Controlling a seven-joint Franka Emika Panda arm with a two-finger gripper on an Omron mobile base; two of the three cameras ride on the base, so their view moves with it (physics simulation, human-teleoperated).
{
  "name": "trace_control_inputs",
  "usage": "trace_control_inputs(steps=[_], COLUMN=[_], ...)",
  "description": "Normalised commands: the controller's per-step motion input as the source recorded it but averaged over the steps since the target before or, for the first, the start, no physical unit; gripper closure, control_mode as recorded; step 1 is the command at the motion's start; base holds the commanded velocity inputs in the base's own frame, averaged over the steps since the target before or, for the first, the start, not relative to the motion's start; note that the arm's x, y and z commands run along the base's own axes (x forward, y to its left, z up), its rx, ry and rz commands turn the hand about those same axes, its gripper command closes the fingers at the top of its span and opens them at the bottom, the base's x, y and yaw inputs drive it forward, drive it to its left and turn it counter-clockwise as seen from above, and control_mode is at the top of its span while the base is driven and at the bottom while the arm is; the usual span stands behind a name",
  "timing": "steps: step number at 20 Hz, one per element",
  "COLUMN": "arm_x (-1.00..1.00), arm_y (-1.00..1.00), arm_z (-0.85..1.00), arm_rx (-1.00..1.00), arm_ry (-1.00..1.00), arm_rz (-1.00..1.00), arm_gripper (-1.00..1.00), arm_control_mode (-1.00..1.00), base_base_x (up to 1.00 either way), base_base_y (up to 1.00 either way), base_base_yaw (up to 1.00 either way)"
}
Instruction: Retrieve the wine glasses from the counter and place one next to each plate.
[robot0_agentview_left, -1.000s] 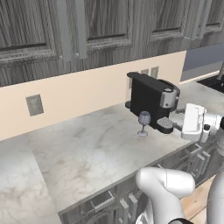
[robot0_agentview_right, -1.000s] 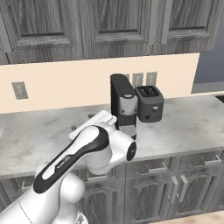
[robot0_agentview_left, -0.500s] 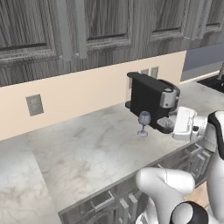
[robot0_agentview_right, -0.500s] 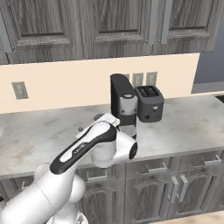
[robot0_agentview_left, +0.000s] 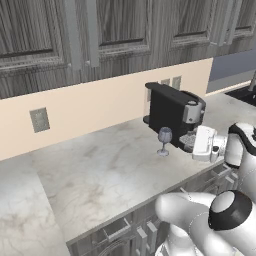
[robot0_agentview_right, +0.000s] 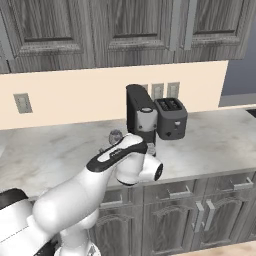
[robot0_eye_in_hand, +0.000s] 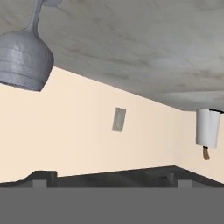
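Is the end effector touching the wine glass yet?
Apart. The left base view shows part of the coffee machine between the wine glass and the end effector.

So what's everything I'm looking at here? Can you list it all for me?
wine glass: one, clear bluish-grey, upright on the counter just left of the coffee machine
coffee machine: one, black with a silver front, against the backsplash
toaster: one, dark grey, right beside the coffee machine
counter: one, light marbled stone, over grey panelled cabinets
backsplash: peach, behind the counter
wall outlets: one grey plate to the left, more behind the appliances
upper cabinets: grey wood grain, above the backsplash
paper towel roll: one, white, at the far end of the counter in the hand view
gripper: white, open, right of the glass, holding nothing
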Motion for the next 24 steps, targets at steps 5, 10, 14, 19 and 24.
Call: trace_control_inputs(steps=[5,10,14,19,24], arm_x=[0.29,0.09,0.0,0.11,0.13], arm_y=[-0.06,0.0,0.06,0.16,0.24], arm_z=[-0.28,-0.17,-0.13,-0.21,-0.23], arm_rx=[0.0,0.0,-0.01,-0.02,-0.02], arm_ry=[0.02,0.0,0.0,0.02,0.05], arm_rz=[0.0,0.0,-0.06,-0.12,-0.13], arm_gripper=[-1.0,-1.0,-1.0,-1.0,-1.0], arm_control_mode=[-1.0,-1.0,-1.0,-1.0,-1.0], base_base_x=[0.0,0.0,0.0,0.0,0.0], base_base_y=[0.0,0.0,0.0,0.0,0.0], base_base_yaw=[0.0,0.0,0.0,0.0,0.0])
